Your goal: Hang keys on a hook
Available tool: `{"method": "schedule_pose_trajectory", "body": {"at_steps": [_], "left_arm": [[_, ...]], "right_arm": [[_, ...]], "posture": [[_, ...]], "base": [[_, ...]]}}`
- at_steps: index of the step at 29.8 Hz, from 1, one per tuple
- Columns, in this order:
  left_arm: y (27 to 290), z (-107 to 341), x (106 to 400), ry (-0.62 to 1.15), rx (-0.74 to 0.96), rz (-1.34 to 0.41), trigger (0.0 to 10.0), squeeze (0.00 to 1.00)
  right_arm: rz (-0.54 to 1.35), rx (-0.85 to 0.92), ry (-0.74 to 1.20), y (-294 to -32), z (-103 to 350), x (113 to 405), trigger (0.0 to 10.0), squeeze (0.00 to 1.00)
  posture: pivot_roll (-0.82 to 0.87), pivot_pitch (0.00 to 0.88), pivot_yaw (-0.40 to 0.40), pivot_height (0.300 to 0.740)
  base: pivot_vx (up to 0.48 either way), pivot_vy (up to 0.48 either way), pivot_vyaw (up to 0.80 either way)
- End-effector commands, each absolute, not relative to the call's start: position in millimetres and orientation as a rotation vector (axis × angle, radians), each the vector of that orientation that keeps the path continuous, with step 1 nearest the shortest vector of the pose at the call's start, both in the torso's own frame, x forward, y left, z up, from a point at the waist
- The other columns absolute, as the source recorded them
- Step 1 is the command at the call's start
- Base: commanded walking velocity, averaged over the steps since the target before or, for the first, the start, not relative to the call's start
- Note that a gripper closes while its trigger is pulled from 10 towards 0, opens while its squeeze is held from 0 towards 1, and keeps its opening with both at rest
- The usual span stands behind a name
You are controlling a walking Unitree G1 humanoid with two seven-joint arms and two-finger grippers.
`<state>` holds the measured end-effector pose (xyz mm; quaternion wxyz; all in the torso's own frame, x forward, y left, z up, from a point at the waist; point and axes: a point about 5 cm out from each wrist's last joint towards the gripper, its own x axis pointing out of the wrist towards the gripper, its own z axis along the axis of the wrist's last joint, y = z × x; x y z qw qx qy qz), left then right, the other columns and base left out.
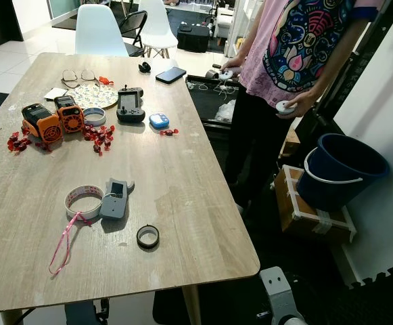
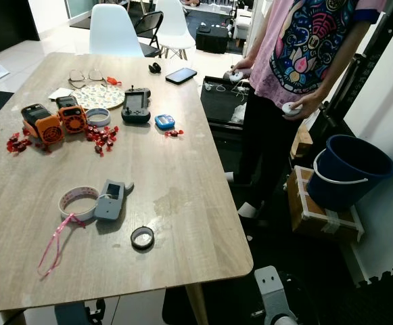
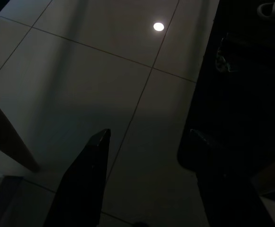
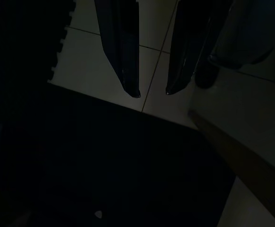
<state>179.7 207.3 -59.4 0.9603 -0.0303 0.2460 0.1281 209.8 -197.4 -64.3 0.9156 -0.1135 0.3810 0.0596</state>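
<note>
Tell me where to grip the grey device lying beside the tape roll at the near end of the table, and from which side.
Grip the grey device across its two long side edges, coming straight down from above. It lies flat on the table, so only a top approach fits. The tape roll sits against its left side, so closing nearer the bare far end looks safer.

silver arm, long black fingers

right arm (image 1: 278,292) shows a grey-silver casing with a dark round screw hole; left gripper (image 3: 149,135) and right gripper (image 4: 152,92) each have two tapered, smooth black fingers.
</note>
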Motion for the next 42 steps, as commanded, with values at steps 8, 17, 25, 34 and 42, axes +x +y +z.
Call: {"method": "schedule_pose_trajectory", "body": {"at_steps": [8, 17, 25, 34, 42], "left_arm": [[198.2, -65.0, 178.1, 0.552, -0.071, 0.220, 10.0, 0.00], [196.8, -63.8, 178.5, 0.536, -0.058, 0.199, 10.0, 0.00], [197.6, -64.6, 176.9, 0.542, -0.066, 0.200, 10.0, 0.00], [198.4, -64.3, 175.6, 0.532, -0.077, 0.195, 10.0, 0.00], [201.7, -63.7, 175.2, 0.530, -0.068, 0.182, 10.0, 0.00]], "right_arm": [[0.127, -0.239, 0.782, -198.1, -64.6, 208.7, 10.0, 0.00], [0.134, -0.239, 0.785, -196.4, -65.3, 208.1, 10.0, 0.00], [0.138, -0.240, 0.784, -195.7, -65.3, 208.2, 10.0, 0.00], [0.143, -0.242, 0.786, -194.8, -65.8, 207.6, 10.0, 0.00], [0.143, -0.237, 0.789, -192.6, -67.0, 206.1, 10.0, 0.00]], "posture": [[0.05, 0.046, -0.098, 0.740], [0.05, 0.046, -0.102, 0.740], [0.05, 0.047, -0.104, 0.740], [0.06, 0.047, -0.104, 0.740], [0.07, 0.042, -0.092, 0.740]], "base": [[0.000, 0.000, 0.00], [0.000, 0.239, 0.00], [0.000, 0.000, 0.00], [0.000, 0.000, 0.00], [0.000, 0.000, 0.00]]}}
